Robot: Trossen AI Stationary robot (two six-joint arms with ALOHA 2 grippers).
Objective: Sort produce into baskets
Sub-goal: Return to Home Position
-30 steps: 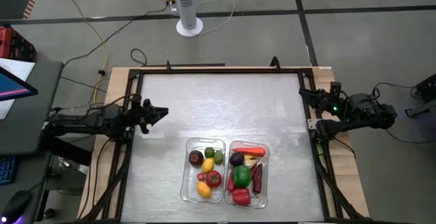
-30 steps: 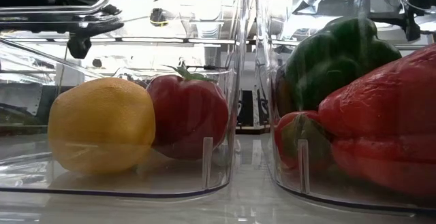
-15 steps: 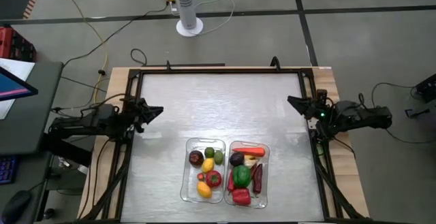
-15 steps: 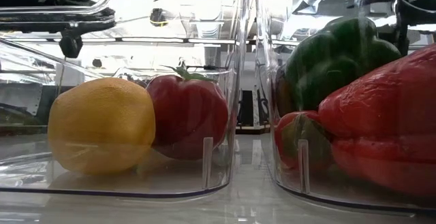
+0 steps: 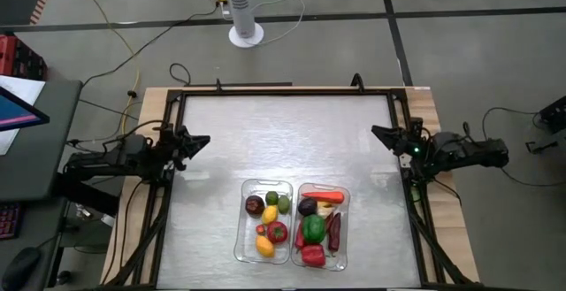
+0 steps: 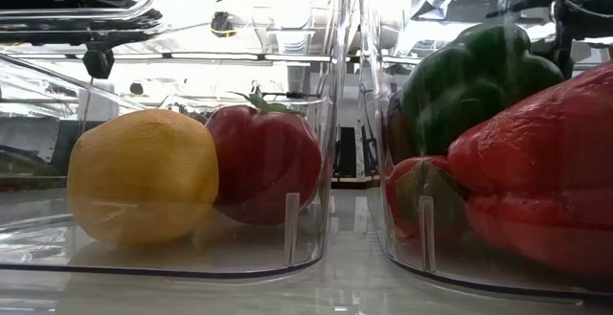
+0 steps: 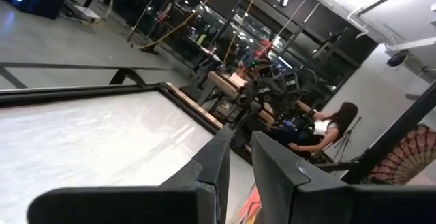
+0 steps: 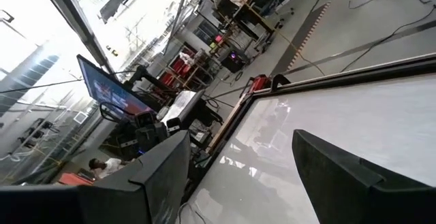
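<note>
The worktop (image 5: 283, 141) is bare across its middle and along the edge nearest the white fan stand (image 5: 245, 8), so most of the surface is open. The left gripper (image 5: 200, 141) sits at the left edge, its fingers drawn almost together with only a thin slit between them, holding nothing. The right gripper (image 5: 382, 134) sits at the right edge, fingers spread wide and empty. Both are well apart from the two clear tubs, which stand side by side, just beside each other, near the middle of the edge farthest from the fan stand. The left tub (image 5: 240, 238) holds a dark red round fruit (image 5: 255, 205), two green ones (image 5: 272, 199), a lemon (image 5: 270, 214), a tomato (image 5: 278, 231) and a yellow fruit (image 5: 264, 247). The right tub (image 5: 346, 229) holds a carrot (image 5: 327, 196), a dark purple plum (image 5: 307, 207), a green pepper (image 5: 313, 229), a dark red chilli (image 5: 334, 227) and a red pepper (image 5: 311, 256).
</note>
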